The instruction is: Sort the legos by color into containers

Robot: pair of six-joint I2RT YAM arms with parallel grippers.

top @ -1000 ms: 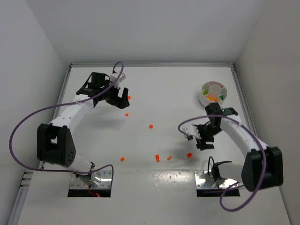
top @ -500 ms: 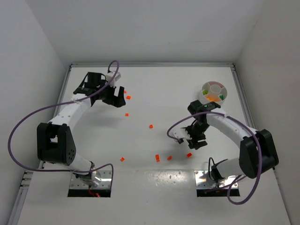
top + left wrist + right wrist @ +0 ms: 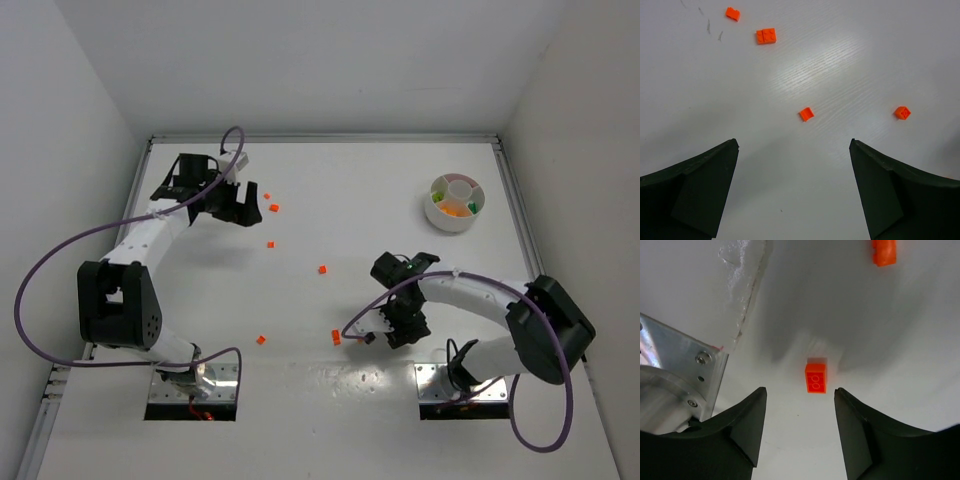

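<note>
Swung from beside the dish [image 3: 449, 223] to the near tabletop [image 3: 320, 200], the right gripper [image 3: 800, 391] poised over an orange brick [image 3: 816, 378], jaws partly apart and empty, seemingly lined up to pinch it. Meanwhile the left gripper [image 3: 794, 145] hovered fully open above far-left orange bricks [image 3: 806, 114].

**White walls hemming in a white counter**

Plain white walls [image 3: 320, 60] are closing in a white counter [image 3: 330, 200] on three sides. A thin metal rail [image 3: 320, 138] is running along its edges. Light is glaring off the near strip, where two metal plates [image 3: 192, 385] are sitting. Soft shadows are lying across the surface.
</note>
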